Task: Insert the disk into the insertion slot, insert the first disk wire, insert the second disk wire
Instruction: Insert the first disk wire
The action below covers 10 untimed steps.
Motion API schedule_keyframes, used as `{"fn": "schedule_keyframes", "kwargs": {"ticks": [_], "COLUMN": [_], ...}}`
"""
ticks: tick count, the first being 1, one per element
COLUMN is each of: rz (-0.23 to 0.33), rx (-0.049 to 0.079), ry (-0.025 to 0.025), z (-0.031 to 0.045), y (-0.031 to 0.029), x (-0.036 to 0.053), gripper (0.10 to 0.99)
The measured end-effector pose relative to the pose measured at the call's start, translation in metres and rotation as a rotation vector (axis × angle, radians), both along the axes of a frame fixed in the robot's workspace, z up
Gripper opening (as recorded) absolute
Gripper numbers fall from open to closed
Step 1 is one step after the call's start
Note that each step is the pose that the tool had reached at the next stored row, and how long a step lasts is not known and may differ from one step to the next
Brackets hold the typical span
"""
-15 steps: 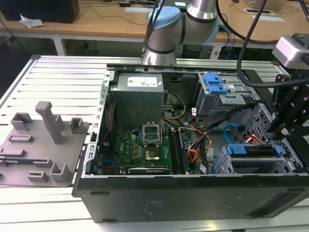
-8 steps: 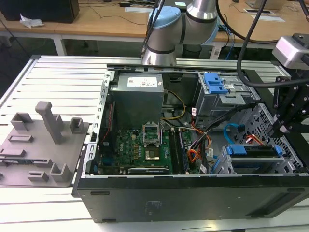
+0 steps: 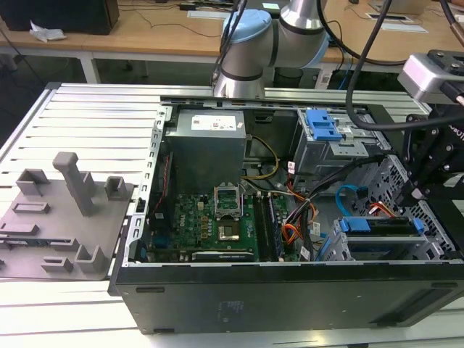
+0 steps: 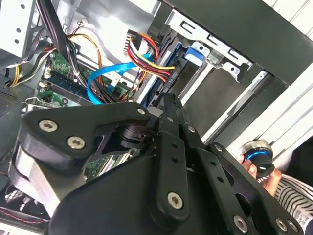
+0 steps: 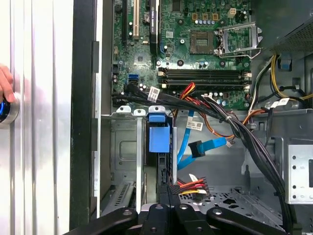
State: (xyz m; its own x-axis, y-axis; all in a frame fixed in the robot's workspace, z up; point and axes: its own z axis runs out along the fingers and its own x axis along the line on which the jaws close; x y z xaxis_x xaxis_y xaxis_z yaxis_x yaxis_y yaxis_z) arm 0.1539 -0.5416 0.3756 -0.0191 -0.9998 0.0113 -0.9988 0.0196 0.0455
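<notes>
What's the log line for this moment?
disk: in insertion slot | tool: at first disk wire | second disk wire: plug loose

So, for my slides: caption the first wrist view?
Gripper by the multicolour wire plug, disk in the insertion slot, plug of the light-blue cable apart from it.

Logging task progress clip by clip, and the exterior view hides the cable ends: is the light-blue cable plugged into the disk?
Observer: No. In the first wrist view the second disk wire ends in a dark plug hanging free, apart from the disk standing in the insertion slot.
Operator: And the power bundle?
Observer: The red-yellow-black bundle has its plug right at the tip of the hand.
Operator: Anyone nearby?
Observer: A person's fingers rest by a blue-ringed knob outside the case.
</notes>
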Motion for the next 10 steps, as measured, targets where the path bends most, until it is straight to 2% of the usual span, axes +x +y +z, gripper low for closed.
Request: {"fn": "schedule_keyframes", "kwargs": {"ticks": [10], "rz": [0.000], "rx": [0.000], "ry": [0.0000], "z": [-0.0007], "y": [0.0000], "x": [-0.0077], "gripper": [0.106]}}
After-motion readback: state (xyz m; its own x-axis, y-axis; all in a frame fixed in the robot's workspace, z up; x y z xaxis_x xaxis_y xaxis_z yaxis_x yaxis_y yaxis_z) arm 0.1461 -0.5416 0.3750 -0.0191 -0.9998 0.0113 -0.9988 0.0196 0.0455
